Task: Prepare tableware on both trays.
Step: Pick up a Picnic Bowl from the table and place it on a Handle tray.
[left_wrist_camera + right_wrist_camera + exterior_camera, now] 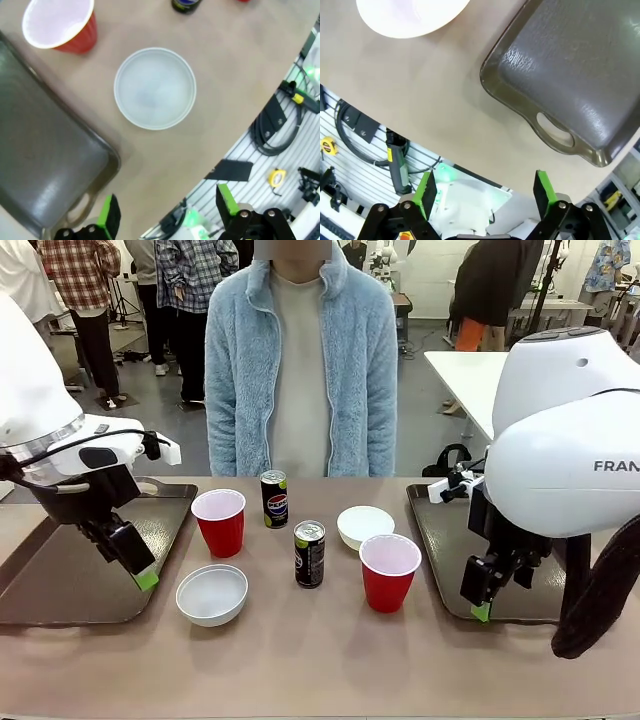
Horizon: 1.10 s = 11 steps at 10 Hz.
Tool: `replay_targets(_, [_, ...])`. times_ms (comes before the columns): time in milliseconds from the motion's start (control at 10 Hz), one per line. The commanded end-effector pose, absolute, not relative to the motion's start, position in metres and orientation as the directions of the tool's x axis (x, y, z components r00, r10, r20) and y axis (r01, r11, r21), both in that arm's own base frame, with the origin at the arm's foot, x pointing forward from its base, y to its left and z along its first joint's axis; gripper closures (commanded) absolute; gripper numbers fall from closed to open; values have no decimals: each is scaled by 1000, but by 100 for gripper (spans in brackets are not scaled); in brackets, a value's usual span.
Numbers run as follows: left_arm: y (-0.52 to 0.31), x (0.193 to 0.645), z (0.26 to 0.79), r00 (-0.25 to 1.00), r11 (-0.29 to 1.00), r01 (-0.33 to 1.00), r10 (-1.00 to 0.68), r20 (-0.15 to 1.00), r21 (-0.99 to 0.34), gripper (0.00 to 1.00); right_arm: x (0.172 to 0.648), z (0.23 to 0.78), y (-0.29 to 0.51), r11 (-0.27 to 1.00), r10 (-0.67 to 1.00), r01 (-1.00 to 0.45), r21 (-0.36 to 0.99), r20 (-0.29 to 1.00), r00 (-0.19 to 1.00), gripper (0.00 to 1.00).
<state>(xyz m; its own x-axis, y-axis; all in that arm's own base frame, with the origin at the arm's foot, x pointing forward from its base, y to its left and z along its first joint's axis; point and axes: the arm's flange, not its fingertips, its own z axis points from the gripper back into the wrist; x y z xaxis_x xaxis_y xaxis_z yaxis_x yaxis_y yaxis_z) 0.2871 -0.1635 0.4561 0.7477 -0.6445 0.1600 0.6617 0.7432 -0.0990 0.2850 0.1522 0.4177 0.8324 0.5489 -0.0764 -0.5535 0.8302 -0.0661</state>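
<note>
Nothing is being loaded yet: trays [60, 590] are bare, cups [218, 522], bowls [211, 594] and cans [309, 553] mid-tabletop [300, 660], left gripper [166, 207] and right gripper [482, 187] held apart.

A robotics lab or workshop: bystanders [80, 290] stand at the front view's upper left, with a white workbench [465, 375] at right. In the left wrist view, coiled cables [270, 135] and a tape measure [276, 177] hang on a slatted panel [295, 155] at lower right.

Tan table [320, 670]: two trays [60, 570] [445, 540], cups [219, 522] [388, 576], bowls [212, 594] [365, 525], cans [274, 499] [309, 554].

Cups [219, 521], bowls [212, 594], cans [309, 553] between trays [60, 570]
</note>
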Motion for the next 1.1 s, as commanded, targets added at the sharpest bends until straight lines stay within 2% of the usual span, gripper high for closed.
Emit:
replay_targets(0, [-146, 295, 451, 780, 752, 626, -593, 200, -209, 0, 291, 417, 128, 856, 514, -510, 91, -24, 858, 0])
replay_targets(200, [-82, 303, 459, 815, 667, 579, -475, 332, -468, 0, 285, 421, 41, 781, 396, -420, 463, 155, 905, 0])
replay_targets(400, [-14, 301, 460, 852, 584, 522, -311, 422, -622, 0, 281, 404, -29, 605, 296, -366, 707, 227, 928, 0])
replay_targets(500, [21, 299, 455, 868, 558, 484, -208, 450, -674, 0, 279, 396, -56, 507, 269, -362, 782, 255, 929, 0])
replay_targets(700, [85, 290, 435, 869, 513, 437, -27, 495, -739, 0, 278, 388, -93, 405, 206, -357, 842, 296, 933, 0])
replay_targets(1000, [130, 268, 416, 881, 493, 389, 48, 471, -778, 0, 268, 388, -118, 390, 128, -329, 860, 303, 944, 0])
